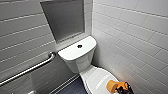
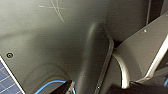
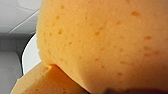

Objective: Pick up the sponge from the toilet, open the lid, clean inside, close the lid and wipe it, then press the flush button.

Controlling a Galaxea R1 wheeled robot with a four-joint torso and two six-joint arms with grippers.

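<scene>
The white toilet (image 1: 75, 53) stands in the corner, with the round dark flush button (image 1: 79, 46) in the middle of its tank top. Its oval lid (image 1: 96, 80) is down. At the lid's near right edge the orange sponge (image 1: 112, 85) rests on or just above the lid. My right gripper (image 1: 123, 89) is shut on the sponge from the near side. In the right wrist view the sponge (image 3: 100, 45) shows very close, with a slice of white lid (image 3: 30, 57) behind it.
A steel grab bar (image 1: 27, 70) runs along the tiled left wall. Above the tank is a grey recessed panel (image 1: 65, 18). The white tiled right wall (image 1: 140, 37) stands close beside the toilet. Dark floor (image 1: 72, 88) shows left of the bowl.
</scene>
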